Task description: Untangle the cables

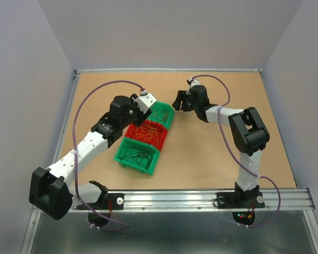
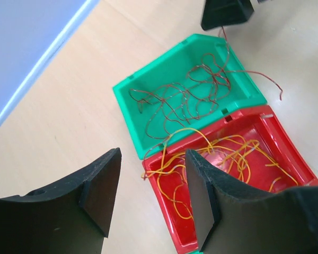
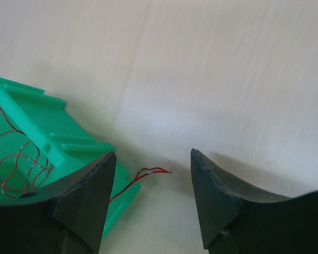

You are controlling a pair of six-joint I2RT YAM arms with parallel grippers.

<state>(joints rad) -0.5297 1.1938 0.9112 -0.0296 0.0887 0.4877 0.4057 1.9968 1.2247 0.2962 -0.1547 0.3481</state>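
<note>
Two arm bases are seen bolted to a metal rail (image 1: 201, 198) at the near edge of the brown table (image 1: 212, 153). From the left base, the left arm is stretched up and to the right, and the left gripper (image 2: 151, 198) is held above the bins with its jaws parted and nothing between them. Through that gap in the left wrist view, bare table and the corner of the red bin (image 2: 286, 153) are seen.

Three small bins are set in a diagonal row near the middle of the table, each touching the next. In the far green bin (image 2: 128, 100) a loose tangle of reddish wires (image 2: 193, 90) is spread, with one strand trailing over its rim onto the table. In the red bin, orange-yellow wires (image 2: 222, 153) are curled in loops, one strand reaching over the edge towards the far green bin. In the near green bin (image 1: 124, 159), dark wires (image 1: 138, 156) are seen from the top view.

The right gripper (image 3: 152, 198) is held low over the table just beside the far green bin's outer corner, with jaws apart and gripping nothing. A red strand end (image 3: 153, 171) is seen lying on the table between the jaws, untouched by either finger.
</note>
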